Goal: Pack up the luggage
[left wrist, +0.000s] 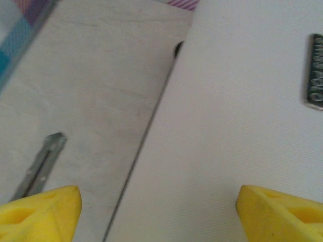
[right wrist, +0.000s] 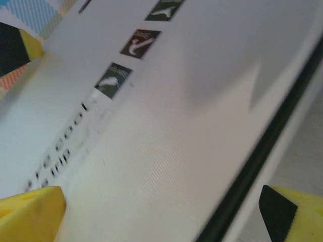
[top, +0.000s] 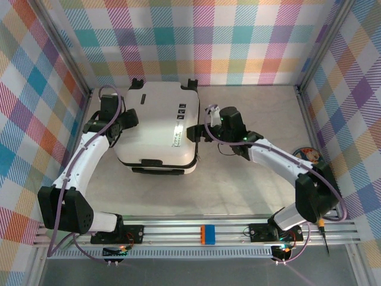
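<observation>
while shut and flat, luggage (top: 158, 128) between left gripper (top: 130, 121) and right gripper (top: 196, 133), both spread, empty

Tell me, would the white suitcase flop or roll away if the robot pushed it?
Probably not floppy: the luggage has a smooth, hard-looking shell that keeps its boxy shape. It lies flat on the table, so it would likely slide rather than roll. Its smooth surface may be slippery to grab.

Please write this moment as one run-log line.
luggage: closed, flat on table | left gripper: open, over left edge | right gripper: open, over right edge | held: nothing
</observation>
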### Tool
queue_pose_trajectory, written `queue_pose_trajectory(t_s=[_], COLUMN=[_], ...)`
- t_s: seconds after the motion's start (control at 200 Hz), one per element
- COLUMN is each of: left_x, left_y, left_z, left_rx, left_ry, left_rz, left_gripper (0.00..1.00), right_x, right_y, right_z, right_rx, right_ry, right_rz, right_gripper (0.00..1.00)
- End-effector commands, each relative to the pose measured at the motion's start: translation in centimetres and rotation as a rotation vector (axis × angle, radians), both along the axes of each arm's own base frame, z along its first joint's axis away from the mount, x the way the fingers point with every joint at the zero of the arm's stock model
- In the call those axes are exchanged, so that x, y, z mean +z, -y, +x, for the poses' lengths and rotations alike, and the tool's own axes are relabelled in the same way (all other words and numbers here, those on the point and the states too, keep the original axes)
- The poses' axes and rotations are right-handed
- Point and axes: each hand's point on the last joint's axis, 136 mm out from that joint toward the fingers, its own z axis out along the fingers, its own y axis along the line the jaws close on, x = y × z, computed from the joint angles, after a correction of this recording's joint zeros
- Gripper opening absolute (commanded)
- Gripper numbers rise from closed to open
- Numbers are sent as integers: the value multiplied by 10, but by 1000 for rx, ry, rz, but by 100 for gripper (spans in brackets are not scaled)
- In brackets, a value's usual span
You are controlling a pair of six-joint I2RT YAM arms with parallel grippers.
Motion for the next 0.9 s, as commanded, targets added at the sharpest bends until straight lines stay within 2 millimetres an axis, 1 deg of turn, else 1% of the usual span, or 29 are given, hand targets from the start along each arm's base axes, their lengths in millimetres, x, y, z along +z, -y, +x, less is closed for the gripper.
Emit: queue_pose_trajectory(t_s=[0.0, 0.135, 0.255, 0.44, 0.56, 0.655, 0.74, 0.78, 0.825, 0.85, 0.87, 0.895], left_x=[-40, -50, -54, -64, -63, -59, -51, -45, -44, -45, -40, -41], left_y=[50, 87, 133, 212, 250, 262, 264, 264, 264, 266, 271, 275], left_z=[-5, -5, -7, -9, -13, -17, -24, -29, -36, -42, -44, -49], left_rx=[-184, -280, -383, -529, -592, -612, -621, -624, -622, -628, -644, -657], left_ry=[-114, -130, -133, -165, -158, -152, -135, -122, -116, -122, -98, -97], left_rz=[-189, -244, -285, -268, -286, -282, -299, -312, -335, -348, -366, -374], left_gripper=[80, 80, 79, 78, 78, 77, 77, 77, 77, 77, 77, 77], right_x=[4, 1, 0, 0, -4, -7, -9, -10, -9, -10, -10, -10], right_y=[-22, -19, -5, 37, 71, 100, 120, 125, 127, 127, 126, 124], right_z=[1, 9, 17, 24, 27, 31, 39, 44, 50, 52, 55, 57], right_rx=[69, 57, 35, -49, -116, -177, -207, -217, -218, -214, -209, -201], right_ry=[-39, -57, -82, -84, -98, -108, -125, -133, -136, -141, -145, -148], right_rz=[72, 80, 98, 71, 70, 75, 78, 75, 79, 81, 84, 88], right_gripper=[99, 99, 99, 99, 99, 99, 99, 99, 99, 99, 99, 99])
